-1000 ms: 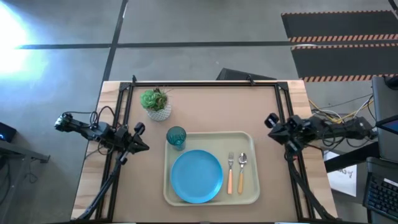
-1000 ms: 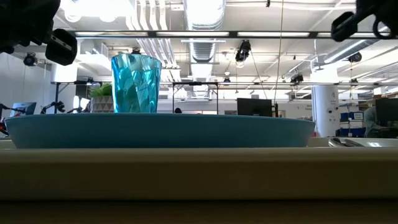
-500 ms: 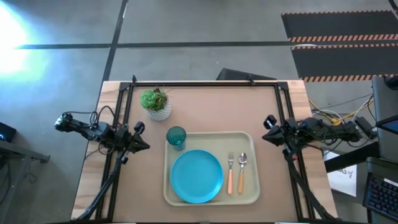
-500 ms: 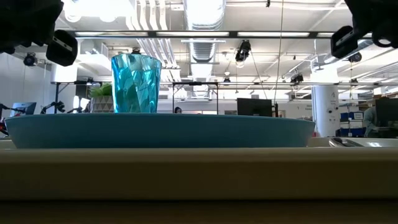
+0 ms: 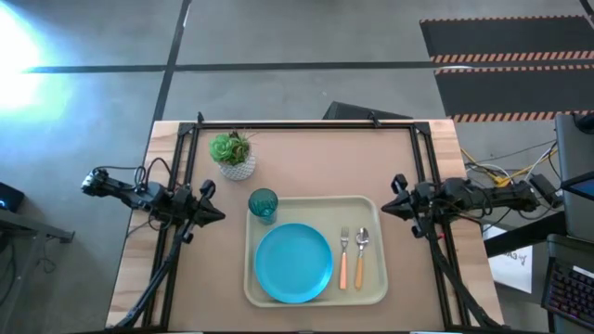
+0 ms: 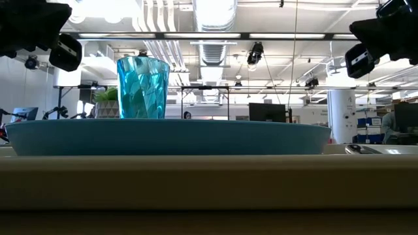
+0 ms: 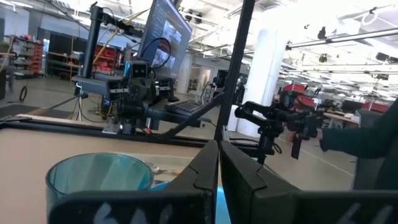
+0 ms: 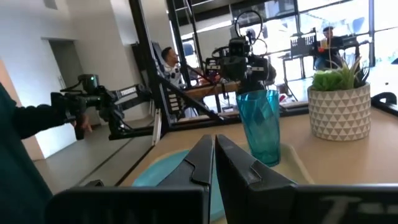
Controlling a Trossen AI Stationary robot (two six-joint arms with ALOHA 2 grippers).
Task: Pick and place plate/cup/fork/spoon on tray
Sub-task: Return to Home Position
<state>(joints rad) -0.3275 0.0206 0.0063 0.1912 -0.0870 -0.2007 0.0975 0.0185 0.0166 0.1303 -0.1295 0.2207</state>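
1. The left tool (image 5: 212,204) hangs over the tabletop (image 5: 306,158) just to the left of the tray (image 5: 316,206). Its two fingers are pressed together and hold nothing.
2. The right tool (image 5: 392,196) hangs just beside the right rim of the tray. Its fingers are also closed together, and it carries nothing.
3. The tray lies on the near middle part of the tabletop, between the two tools. All four things of the task are inside it.
4. The cup (image 5: 263,204) stands upright in the far left corner of the tray, near the left tool. It looks empty.
5. The plate (image 5: 293,263) lies flat in the left half of the tray, just near of the cup. Nothing lies on it.
6. The fork (image 5: 343,257) and the spoon (image 5: 360,254) lie side by side in the right half of the tray, the fork closer to the plate. Their metal heads point to the far side, their handles to the near side. The spoon is the thing closest to the right tool, but apart from it.
7. A white pot with a green plant (image 5: 233,154) stands on the tabletop beyond the cup, outside the tray.
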